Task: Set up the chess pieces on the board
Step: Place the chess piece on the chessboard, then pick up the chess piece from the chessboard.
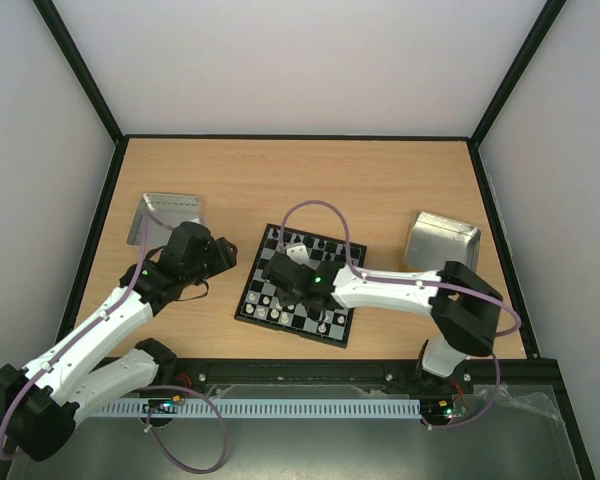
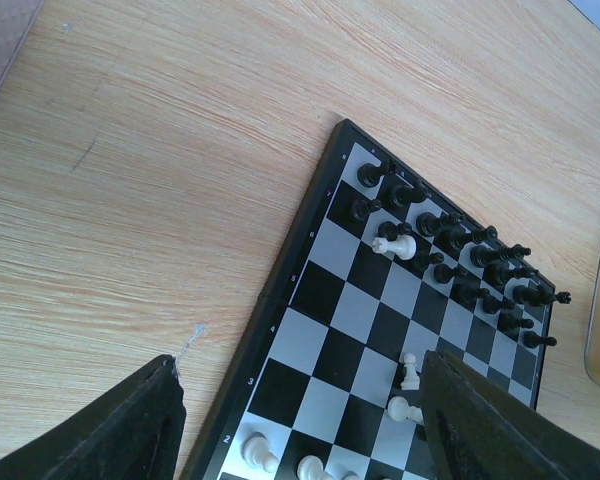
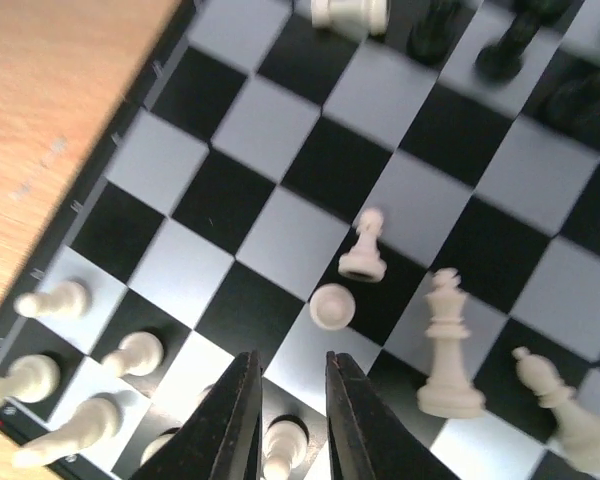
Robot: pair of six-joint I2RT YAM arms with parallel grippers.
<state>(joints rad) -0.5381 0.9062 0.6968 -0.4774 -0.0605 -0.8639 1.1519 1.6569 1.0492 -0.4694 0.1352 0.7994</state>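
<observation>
The board (image 1: 245, 300) lies mid-table, its border also in the left wrist view (image 2: 280, 290). Black chessmen (image 2: 460, 255) stand in its far rows, with one white piece (image 2: 393, 244) among them. My right gripper (image 1: 280, 272) hovers low over the white end, its jaws a narrow gap apart (image 3: 291, 358); a white pawn (image 3: 280, 452) stands on the board below the gap, untouched. Ahead of it are a tipped white pawn (image 3: 330, 305), an upright pawn (image 3: 363, 250) and a white king (image 3: 448, 350). My left gripper (image 1: 220, 255) is wide open and empty (image 2: 300, 425) at the board's left edge.
Two shiny metal trays stand on the table, one at the back left (image 1: 165, 215) and one at the right (image 1: 442, 240). More white pawns (image 3: 55, 298) line the board's near rows. Black frame rails and white walls bound the wooden table (image 1: 310, 180).
</observation>
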